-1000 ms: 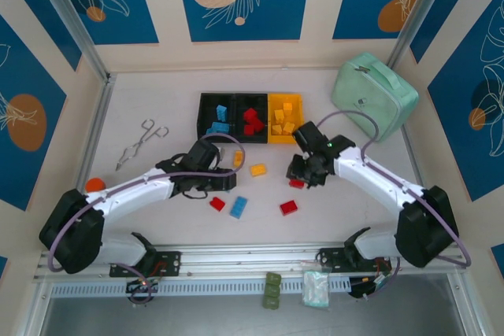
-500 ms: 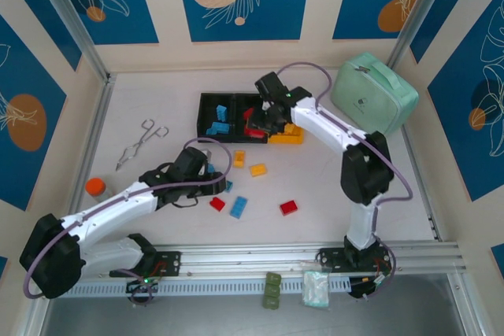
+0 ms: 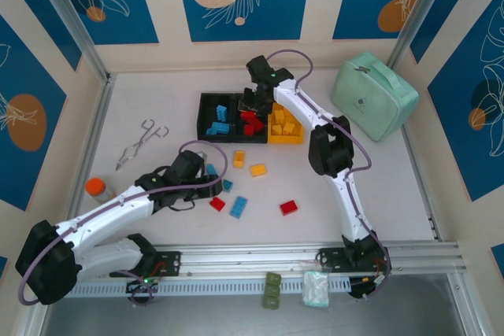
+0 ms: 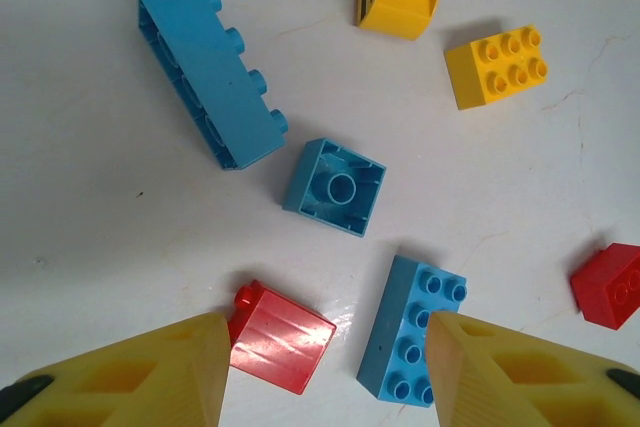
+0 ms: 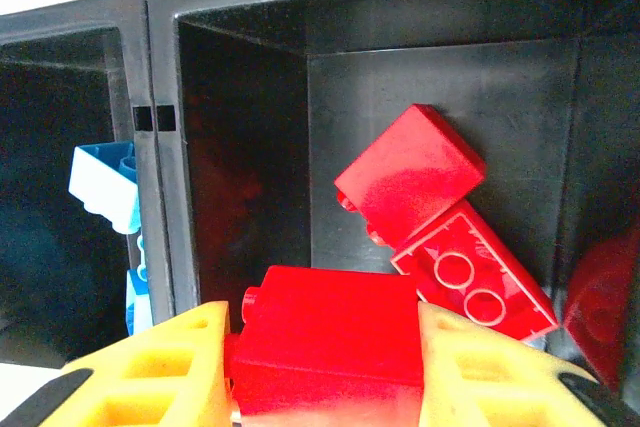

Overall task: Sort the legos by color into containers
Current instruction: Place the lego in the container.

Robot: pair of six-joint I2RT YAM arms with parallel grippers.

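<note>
The right jaws are gripping a red lego (image 5: 325,342) firmly between their yellow fingers (image 5: 150,372) and are holding it just above the middle black bin (image 5: 240,137) of the containers (image 3: 224,95). Inside this bin two other red bricks (image 5: 410,177) are lying, one leaning on the other. In the left black bin (image 5: 60,77) some blue bricks (image 5: 100,182) are showing, and the yellow bin (image 3: 285,141) is carrying yellow pieces (image 3: 282,122).

The left jaws are standing partly open and are gripping nothing. They are hanging over the white surface (image 4: 100,247) among the loose legos. Between their fingertips a loose red brick (image 4: 283,335) and a long blue brick (image 4: 412,342) are lying apart. Farther on, a small blue brick (image 4: 333,187) is lying upside down, near a long blue brick (image 4: 210,87) on its side. Two loose yellow bricks (image 4: 497,67) are resting beyond them.
</note>
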